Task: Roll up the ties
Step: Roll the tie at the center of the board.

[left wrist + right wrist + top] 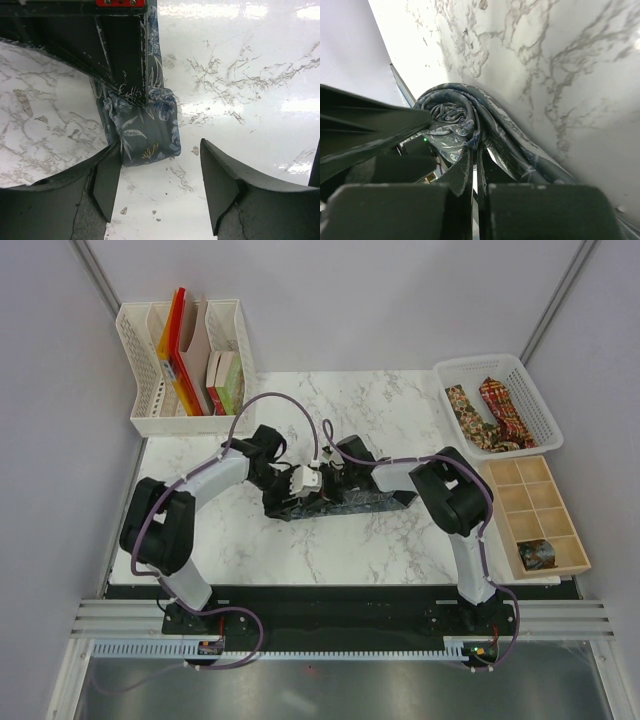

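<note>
Far left: white file rack [185, 360] with folders and books. Left gripper [160, 170] low over marble surface [250, 75], fingers apart, one just beside the folded end of the dark grey-green tie [147, 135] lying mid-surface. Right gripper [475, 175]: fingers together, clamped on that tie's curled fabric. Far right: white basket [530, 380] with brown-gold tie [462, 410] and red tie [503, 410]; nearer, wooden compartment tray [530, 510], dark patterned roll [536, 554] in a nearest compartment.
</note>
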You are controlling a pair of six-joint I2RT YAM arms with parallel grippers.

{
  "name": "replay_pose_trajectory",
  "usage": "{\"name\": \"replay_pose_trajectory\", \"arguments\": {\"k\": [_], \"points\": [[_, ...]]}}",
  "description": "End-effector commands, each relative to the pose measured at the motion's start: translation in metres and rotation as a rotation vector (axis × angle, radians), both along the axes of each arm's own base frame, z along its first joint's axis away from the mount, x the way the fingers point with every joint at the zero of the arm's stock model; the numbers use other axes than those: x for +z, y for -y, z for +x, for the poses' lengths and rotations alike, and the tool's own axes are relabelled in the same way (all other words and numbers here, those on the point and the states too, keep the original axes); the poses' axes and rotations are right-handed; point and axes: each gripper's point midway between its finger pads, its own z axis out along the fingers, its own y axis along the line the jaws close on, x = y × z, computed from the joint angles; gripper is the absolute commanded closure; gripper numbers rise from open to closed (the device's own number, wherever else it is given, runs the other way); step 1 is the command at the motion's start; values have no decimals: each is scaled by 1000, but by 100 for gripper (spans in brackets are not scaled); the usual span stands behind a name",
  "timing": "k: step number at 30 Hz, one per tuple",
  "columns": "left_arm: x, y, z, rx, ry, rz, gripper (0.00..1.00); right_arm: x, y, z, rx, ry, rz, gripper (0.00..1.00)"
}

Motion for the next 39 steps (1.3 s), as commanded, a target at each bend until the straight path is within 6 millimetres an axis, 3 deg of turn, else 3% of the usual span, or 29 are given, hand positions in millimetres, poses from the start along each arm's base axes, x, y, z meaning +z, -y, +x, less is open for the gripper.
{"name": "replay_pose_trajectory", "arguments": {"k": [1,7,12,18,23,27,32,35,36,39], "points": [[30,7,7,-7,60,-113,29,-53,31,12,-62,4,-175,100],[37,3,13,-9,155,-190,19,-70,40,15,-67,-7,-202,100],[32,3,15,-55,236,-239,0,-82,48,11,-65,-39,-229,100],[28,12,34,-77,271,-257,0,-93,55,1,-60,-83,-255,100],[11,20,47,-105,273,-202,0,-94,55,-1,-74,-96,-247,100],[-9,22,43,-99,235,-128,0,-96,54,-3,-86,-116,-244,100],[-30,16,38,-50,161,-23,20,-97,50,-11,-143,-154,-239,100],[-38,7,24,-61,127,7,28,-94,48,-33,-181,-189,-216,100],[-36,5,20,-70,130,6,30,-95,43,-48,-192,-220,-202,100],[-37,1,-3,-107,73,-11,35,-80,25,-66,-211,-224,-161,100]]}}
